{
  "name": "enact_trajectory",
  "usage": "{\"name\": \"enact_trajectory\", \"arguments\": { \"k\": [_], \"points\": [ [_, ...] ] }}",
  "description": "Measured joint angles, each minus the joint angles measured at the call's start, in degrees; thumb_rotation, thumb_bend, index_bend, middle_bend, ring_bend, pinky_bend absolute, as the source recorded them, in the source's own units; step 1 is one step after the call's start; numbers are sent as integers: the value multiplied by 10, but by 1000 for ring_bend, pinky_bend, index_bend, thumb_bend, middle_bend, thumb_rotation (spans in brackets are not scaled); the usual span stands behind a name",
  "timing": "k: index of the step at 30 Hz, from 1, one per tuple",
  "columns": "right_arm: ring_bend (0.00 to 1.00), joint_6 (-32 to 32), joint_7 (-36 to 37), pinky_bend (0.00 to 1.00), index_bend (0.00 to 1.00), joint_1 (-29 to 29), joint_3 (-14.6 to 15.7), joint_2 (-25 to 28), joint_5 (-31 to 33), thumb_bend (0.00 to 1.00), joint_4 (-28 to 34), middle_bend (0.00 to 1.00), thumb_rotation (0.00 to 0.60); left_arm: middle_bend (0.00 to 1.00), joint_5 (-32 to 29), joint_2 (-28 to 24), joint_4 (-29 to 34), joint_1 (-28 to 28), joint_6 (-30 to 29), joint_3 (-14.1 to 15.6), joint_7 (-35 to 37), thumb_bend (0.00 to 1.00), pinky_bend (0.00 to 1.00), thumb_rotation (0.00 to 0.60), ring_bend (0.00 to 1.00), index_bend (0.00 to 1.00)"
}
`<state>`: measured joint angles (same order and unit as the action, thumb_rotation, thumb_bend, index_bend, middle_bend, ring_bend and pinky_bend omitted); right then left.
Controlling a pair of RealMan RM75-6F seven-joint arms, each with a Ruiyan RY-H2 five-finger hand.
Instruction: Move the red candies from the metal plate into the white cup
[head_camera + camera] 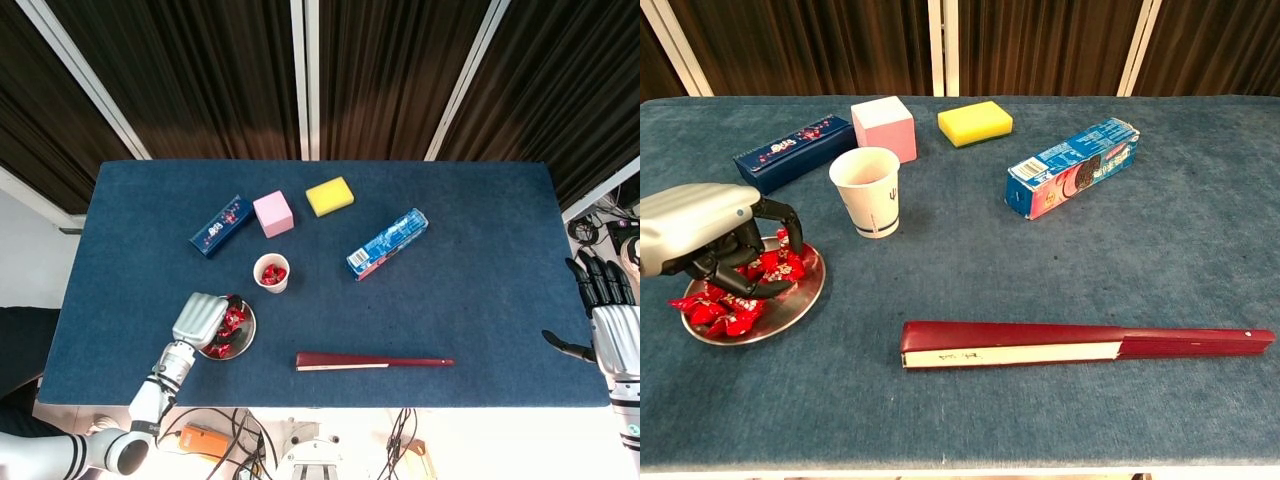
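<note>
L hand (710,240) sits over the metal plate (790,305) w/ fingers curled down into the red candies (715,312), grip unclear; pinch just one, lift straight, carry to white cup (868,190) beside plate.

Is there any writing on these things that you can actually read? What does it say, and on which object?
None reads clearly.
Blue biscuit box: printing too blurred.
Dark blue box: pattern or lettering too small.
White cup: small dark mark, unreadable.
Folded red fan: faint marks on its pale edge, illegible.
</note>
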<state>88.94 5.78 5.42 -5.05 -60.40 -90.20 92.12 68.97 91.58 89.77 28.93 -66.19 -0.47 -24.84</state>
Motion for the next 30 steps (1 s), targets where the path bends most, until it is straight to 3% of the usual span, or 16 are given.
{"name": "enact_trajectory", "arguments": {
  "k": [21,30],
  "points": [
    [0,-3,2,0,0,1,1,-2,2,120,-3,0,600,927,-8,11,-14,-10,4,-4,-37,212,716,524,837,459],
    [0,-1,2,0,0,0,1,-1,1,120,-2,0,600,927,-8,11,-22,-12,9,0,-58,307,716,523,837,514]
  ]
}}
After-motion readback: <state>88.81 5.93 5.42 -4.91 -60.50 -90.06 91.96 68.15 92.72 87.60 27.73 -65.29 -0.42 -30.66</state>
